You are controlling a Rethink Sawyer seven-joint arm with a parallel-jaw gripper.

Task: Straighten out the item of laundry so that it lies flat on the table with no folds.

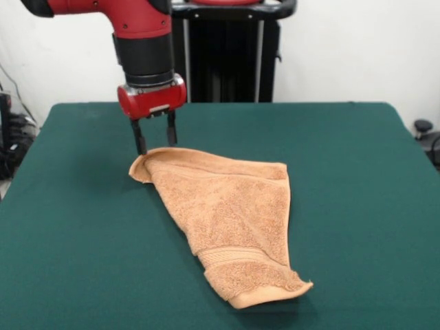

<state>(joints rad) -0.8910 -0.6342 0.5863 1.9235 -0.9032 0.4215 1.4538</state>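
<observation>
Towel: the item of laundry [230, 220] lies a little left of the middle of the table [357, 206], in a rough triangle, with its woven band and hemmed end towards the camera and a broad edge facing the robot.
Folds: you can see a layer doubled over along the far edge and a curled lip at the far-left corner; the near hem also looks turned under, so the cloth is not yet flat.
Gripper: the gripper [155, 139] hangs just above that far-left corner, its two dark fingers spread apart with nothing between them.
Contact: whether the tips touch the cloth cannot be told from this one view; they appear just clear of it.
Step in hand: as I judge it, you are about to take hold of the curled corner.
How to do it well: come straight down so one finger lands on each side of the lip, and pinch only the top layer.
Pull: draw it outward, away from the band end, keeping low so the rest drags flat.
Risk: grab both layers and you will likely slide the whole towel instead of opening it.
</observation>
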